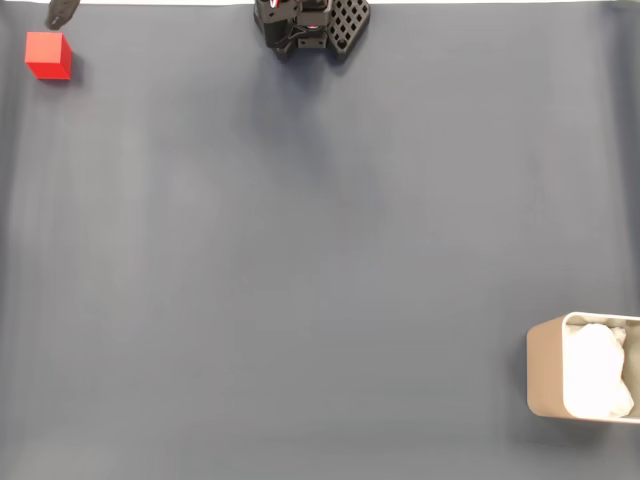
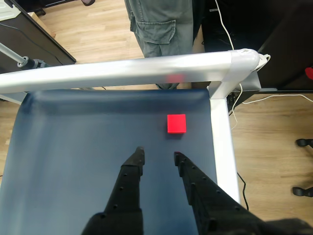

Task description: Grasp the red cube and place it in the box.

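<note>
A: State the work surface.

B: A counter [image 1: 300, 280] covered in a dark blue-grey mat. In the wrist view it is bordered by a white frame rail [image 2: 122, 71] along its far edge and right side, with wood flooring beyond and a person's trouser legs [image 2: 159, 24] standing behind the rail.

A: Tool condition?

B: In the wrist view the tool [image 2: 157, 154] has two black fingers spread apart, with bare mat between the tips. It grips nothing and hangs above the counter, near the right rail. In the fixed view the arm's black base [image 1: 310, 25] sits at the middle of the counter's top edge.

A: Location of the red cube?

B: In the wrist view the red cube [image 2: 176, 123] rests flat on the mat just beyond the right fingertip, apart from it, near the far right corner of the counter. In the fixed view it sits in the top left corner.

A: And the box?

B: In the fixed view the box [image 1: 585, 380], beige with white padding inside, stands at the right edge near the bottom right corner, partly cut off, well apart from the cube.
</note>
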Controlling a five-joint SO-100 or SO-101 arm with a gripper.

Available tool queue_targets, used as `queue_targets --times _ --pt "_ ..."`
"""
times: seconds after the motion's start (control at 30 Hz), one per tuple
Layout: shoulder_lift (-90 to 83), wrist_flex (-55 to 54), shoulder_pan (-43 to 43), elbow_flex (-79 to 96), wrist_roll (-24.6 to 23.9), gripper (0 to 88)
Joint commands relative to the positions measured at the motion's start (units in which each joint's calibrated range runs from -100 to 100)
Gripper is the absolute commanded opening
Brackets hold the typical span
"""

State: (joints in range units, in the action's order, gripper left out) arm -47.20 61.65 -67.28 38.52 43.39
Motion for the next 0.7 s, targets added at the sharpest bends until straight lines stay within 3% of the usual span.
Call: queue_targets --times 0.0,0.67 --pt "1.1 -4.03 -1.11 0.9 -0.1 14.5" --pt "6.04 -19.28 -5.73 10.75 1.17 24.2"
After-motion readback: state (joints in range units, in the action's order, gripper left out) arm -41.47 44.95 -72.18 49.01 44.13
